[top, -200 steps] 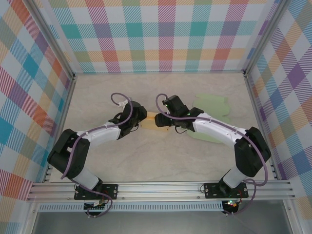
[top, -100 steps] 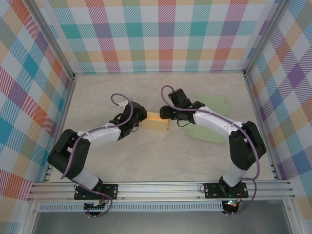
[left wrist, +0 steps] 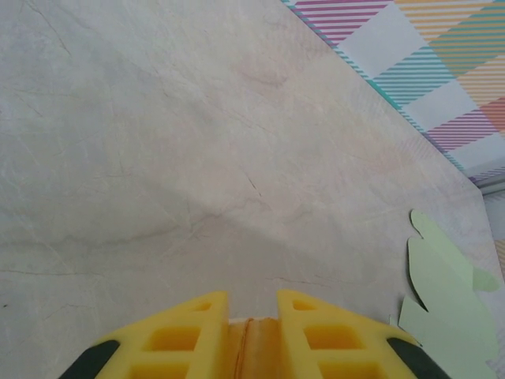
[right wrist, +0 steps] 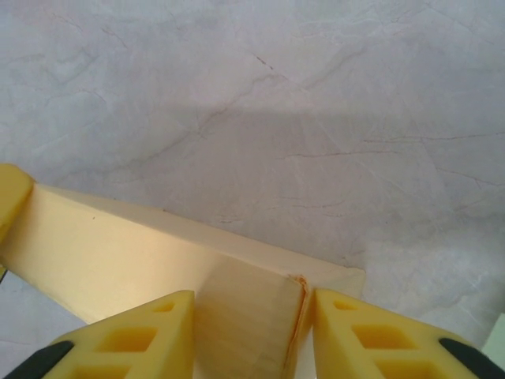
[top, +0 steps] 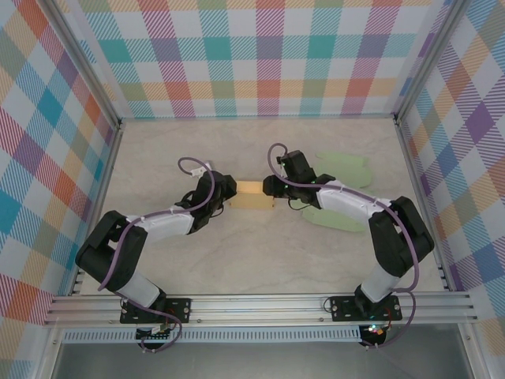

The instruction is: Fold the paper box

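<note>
The paper box is a pale yellow card shape on the table between my two arms. My left gripper is at its left end. In the left wrist view the yellow fingers are shut on a thin folded edge of the paper box. My right gripper is at the box's right end. In the right wrist view its fingers press on both sides of an upright end flap of the paper box, whose long wall runs off to the left.
Pale green paper sheets lie flat on the table right of the box, partly under my right arm, and one corner of green paper shows past the left gripper. Plaid walls close in the table at the back and sides.
My right gripper has shifted to the box's right end and closed on the flap. The left gripper has tightened. The box now lies straighter between them.
</note>
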Motion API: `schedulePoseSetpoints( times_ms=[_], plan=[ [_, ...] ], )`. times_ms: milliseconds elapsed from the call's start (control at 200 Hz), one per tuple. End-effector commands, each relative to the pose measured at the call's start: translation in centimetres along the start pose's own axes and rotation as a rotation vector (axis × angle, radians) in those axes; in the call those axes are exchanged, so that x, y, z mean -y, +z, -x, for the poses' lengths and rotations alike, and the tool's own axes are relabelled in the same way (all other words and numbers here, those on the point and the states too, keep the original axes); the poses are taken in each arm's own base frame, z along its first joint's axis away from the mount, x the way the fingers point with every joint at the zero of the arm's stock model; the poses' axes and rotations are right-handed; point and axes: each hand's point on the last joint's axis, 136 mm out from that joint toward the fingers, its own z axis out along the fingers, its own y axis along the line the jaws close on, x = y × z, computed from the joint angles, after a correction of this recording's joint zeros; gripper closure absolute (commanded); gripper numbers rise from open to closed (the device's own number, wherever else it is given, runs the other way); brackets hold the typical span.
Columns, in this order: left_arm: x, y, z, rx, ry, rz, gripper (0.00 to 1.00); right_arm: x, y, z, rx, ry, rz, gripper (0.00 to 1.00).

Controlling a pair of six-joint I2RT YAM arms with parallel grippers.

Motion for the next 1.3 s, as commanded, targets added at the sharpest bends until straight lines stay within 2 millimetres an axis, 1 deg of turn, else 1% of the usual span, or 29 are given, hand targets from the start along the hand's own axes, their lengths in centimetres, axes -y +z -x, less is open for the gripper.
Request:
schedulePoseSetpoints(
  times_ms=[0, 115, 165, 215, 250, 305, 350, 450, 500, 540, 580, 635, 660, 730, 775, 835, 965, 1065, 1160, 1295],
  plan=[
    [-9.3, -0.9, -8.0, -0.28, 0.136, 0.271, 0.82, 3.4, 1.4, -5.4, -0.168, 0.04, -0.086, 0.61],
    [-9.9, -1.3, -7.8, -0.274, 0.179, 0.289, 0.82, 2.9, 1.5, -5.3, -0.159, 0.034, -0.055, 0.61],
    [-9.6, -1.5, -7.3, -0.257, 0.194, 0.279, 0.81, 2.7, 1.6, -5.2, -0.16, 0.024, -0.045, 0.61],
    [-8.7, -1.7, -6.4, -0.233, 0.211, 0.253, 0.75, 2.6, 1.6, -5.2, -0.163, 0.014, -0.04, 0.61],
    [-7.8, -1.8, -5.8, -0.219, 0.225, 0.228, 0.68, 2.6, 1.6, -5.2, -0.163, 0.004, -0.039, 0.6],
    [-6.0, -2.0, -4.7, -0.201, 0.252, 0.179, 0.52, 2.7, 1.7, -5.2, -0.163, -0.012, -0.048, 0.59],
    [-4.5, -2.2, -3.8, -0.18, 0.272, 0.136, 0.41, 2.9, 1.6, -5.1, -0.16, -0.023, -0.059, 0.59],
    [-1.5, -3.0, -1.2, -0.109, 0.327, 0.066, 0.2, 3.1, 1.5, -5.0, -0.158, -0.046, -0.07, 0.58],
    [-0.2, -3.5, 0.1, -0.067, 0.38, 0.03, 0.1, 3.1, 1.3, -5.0, -0.156, -0.054, -0.074, 0.58],
    [1.4, -4.0, 0.9, -0.042, 0.438, -0.022, 0.0, 3.1, 1.2, -4.9, -0.153, -0.06, -0.074, 0.57],
    [2.8, -4.4, 1.2, -0.035, 0.532, -0.08, 0.0, 3.0, 1.2, -4.9, -0.154, -0.067, -0.071, 0.57],
    [4.6, -4.8, 1.0, -0.038, 0.677, -0.165, 0.0, 2.8, 1.0, -4.7, -0.149, -0.076, -0.066, 0.57],
    [5.4, -5.0, 0.6, -0.046, 0.755, -0.217, 0.0, 2.8, 1.0, -4.7, -0.15, -0.08, -0.066, 0.57],
    [6.4, -5.3, -1.0, -0.088, 0.955, -0.319, 0.0, 2.8, 0.9, -4.6, -0.149, -0.086, -0.066, 0.57],
    [6.5, -5.3, -1.8, -0.111, 1.064, -0.355, 0.0, 2.7, 0.9, -4.5, -0.149, -0.089, -0.063, 0.56],
    [6.3, -5.0, -2.4, -0.12, 1.178, -0.377, 0.0, 2.5, 0.8, -4.4, -0.15, -0.093, -0.06, 0.55],
    [5.0, -3.5, -3.1, -0.166, 1.35, -0.341, 0.0, 2.2, 0.6, -4.3, -0.152, -0.099, -0.053, 0.54],
    [4.0, -1.7, -3.3, -0.22, 1.424, -0.282, 0.0, 2.0, 0.5, -4.2, -0.152, -0.1, -0.041, 0.54],
    [3.7, -0.5, -3.8, -0.267, 1.467, -0.276, 0.0, 1.9, 0.5, -4.3, -0.156, -0.101, -0.032, 0.54],
    [3.4, 0.7, -4.1, -0.308, 1.507, -0.262, 0.07, 1.9, 0.3, -4.3, -0.155, -0.102, -0.033, 0.54]
  ],
)
